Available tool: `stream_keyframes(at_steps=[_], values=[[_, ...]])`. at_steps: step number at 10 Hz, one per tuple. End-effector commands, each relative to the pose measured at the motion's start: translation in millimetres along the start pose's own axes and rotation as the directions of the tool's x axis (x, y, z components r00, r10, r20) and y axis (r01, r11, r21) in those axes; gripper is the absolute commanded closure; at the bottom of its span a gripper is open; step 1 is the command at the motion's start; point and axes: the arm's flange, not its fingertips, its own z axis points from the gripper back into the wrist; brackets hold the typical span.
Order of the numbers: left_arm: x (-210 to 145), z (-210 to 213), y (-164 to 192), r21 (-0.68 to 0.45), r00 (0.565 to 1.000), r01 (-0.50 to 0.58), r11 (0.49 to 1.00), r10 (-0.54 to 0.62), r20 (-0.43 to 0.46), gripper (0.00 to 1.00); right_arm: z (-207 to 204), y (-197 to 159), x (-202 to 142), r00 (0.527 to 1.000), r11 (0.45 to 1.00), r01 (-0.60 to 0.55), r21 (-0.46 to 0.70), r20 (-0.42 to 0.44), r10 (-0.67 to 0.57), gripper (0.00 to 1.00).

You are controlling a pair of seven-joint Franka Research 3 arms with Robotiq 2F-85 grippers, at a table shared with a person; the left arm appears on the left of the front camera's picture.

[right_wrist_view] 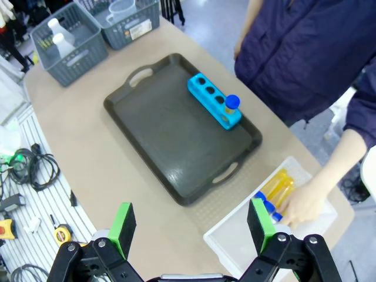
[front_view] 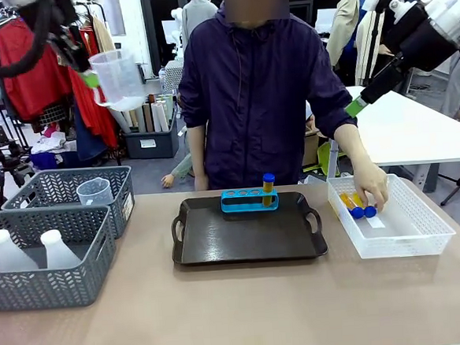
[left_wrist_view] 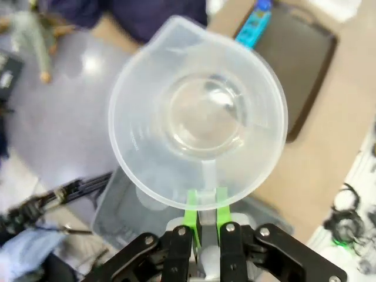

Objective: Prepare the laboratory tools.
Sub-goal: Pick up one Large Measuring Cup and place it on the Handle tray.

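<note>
High at the far left, my left gripper (front_view: 89, 78) (left_wrist_view: 204, 211) is shut on the handle of a clear measuring beaker (front_view: 117, 78) (left_wrist_view: 200, 117), which looks empty. The blue rack (front_view: 249, 200) (right_wrist_view: 214, 101) sits at the far edge of the dark tray (front_view: 249, 238) (right_wrist_view: 170, 141), with one blue-capped amber tube (front_view: 268, 186) (right_wrist_view: 232, 104) in its end hole. More tubes (front_view: 357, 205) (right_wrist_view: 271, 189) lie in the white mesh basket (front_view: 408, 235) (right_wrist_view: 235, 244), under the person's hand (front_view: 371, 186) (right_wrist_view: 305, 202). My right gripper (front_view: 357, 104) (right_wrist_view: 191, 226) hangs open high above the table's right side, holding nothing.
Two grey lattice baskets stand at the left: the near one (front_view: 40, 284) (right_wrist_view: 67, 50) holds two white flasks (front_view: 10, 252), the far one (front_view: 65, 184) (right_wrist_view: 132, 23) another beaker (front_view: 95, 191). The person stands behind the tray. The table's front is bare.
</note>
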Motion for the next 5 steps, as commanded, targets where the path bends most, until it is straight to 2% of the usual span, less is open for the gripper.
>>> stream_keyframes(at_steps=[1, 3, 5], values=[[38.6, -21.9, -14.4, -0.101, 0.991, 0.135, 0.986, -0.132, 0.033, 1.0, -0.2, -0.1, 0.0, 1.0, 1.0, 0.006, 0.013, 0.015, -0.006, 0.0], [64.2, -67.9, -39.3, -0.139, 0.974, 0.226, 0.964, -0.225, 0.028, 1.0, -0.2, -0.1, 0.0, 1.0, 1.0, 0.006, 0.013, 0.015, -0.006, 0.0], [88.7, -116.9, -73.0, -0.195, 0.935, 0.346, 0.918, -0.355, -0.012, 1.0, -0.2, -0.1, 0.0, 1.0, 1.0, 0.006, 0.013, 0.015, -0.006, 0.0]])
